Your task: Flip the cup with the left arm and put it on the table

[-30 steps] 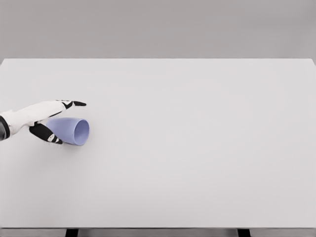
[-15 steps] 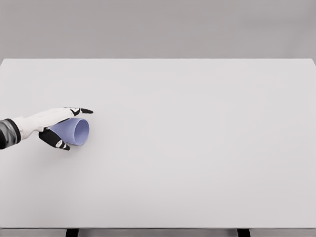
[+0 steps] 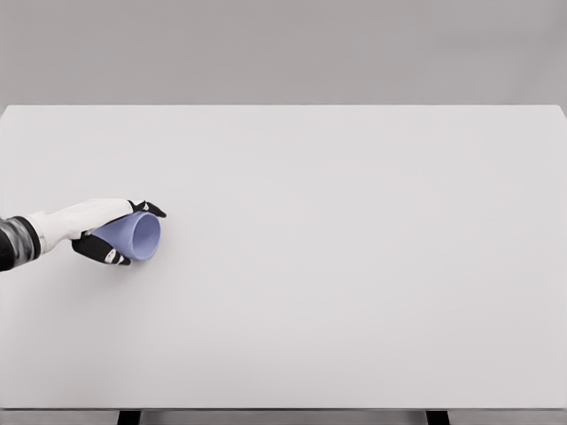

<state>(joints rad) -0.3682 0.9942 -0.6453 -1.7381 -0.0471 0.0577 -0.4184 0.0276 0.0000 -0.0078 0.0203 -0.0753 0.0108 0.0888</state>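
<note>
A plain white table (image 3: 354, 266) under a grey wall fills the view. Near the table's left edge, a lilac cup (image 3: 135, 235) is seen on its side, mouth turned toward the table's middle. It is clasped by the left hand (image 3: 97, 227), fingers curled over its top and thumb beneath, a grip judged suited to turning it upright.

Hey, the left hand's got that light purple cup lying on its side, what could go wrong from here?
1. The left hand wraps the light purple plastic cup near its base, with the open mouth pointing right; the smooth tapered cup could slip during the flip.
2. The cup sits near the left edge of the white table, so if dropped it might roll off.
</note>
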